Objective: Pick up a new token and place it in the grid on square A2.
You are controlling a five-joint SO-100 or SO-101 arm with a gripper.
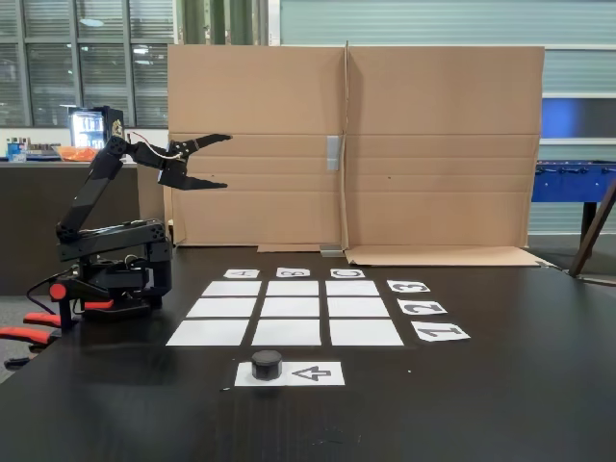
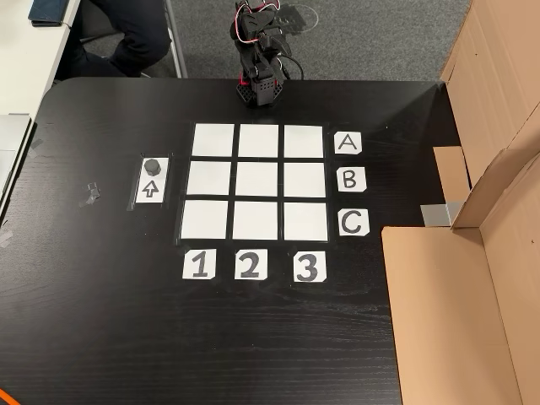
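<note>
The gripper (image 1: 217,161) is up in the air in the fixed view, high above the black table (image 1: 500,385). Its two fingers are spread wide apart, one above the other, and nothing is between them. They point along the tall cardboard wall (image 1: 433,144), not down at the table.

The token (image 1: 267,364) is a small dark round puck. It sits on one end of a little white sheet with an arrow (image 1: 313,372), and it touches that sheet. From the fingers, the token is far below and well out toward the front edge of the table. It lies beside the grid (image 1: 292,308), on the column 1 side. So I think the arm has to swing, reach out long, and drop low to get it. The puck is round, so it has no long side. The fingers can likely close on it from any way around.

In the other view, the token (image 2: 153,166) is beside the column over the big 1 label (image 2: 198,265). Square A2 (image 2: 258,140) is in the row next to the A label (image 2: 348,143) and over the 2 label (image 2: 249,265). It is blank, and it is the middle square of the row nearest the arm. From the token, it is a short way across and back toward the arm. All nine squares look bare.
</note>
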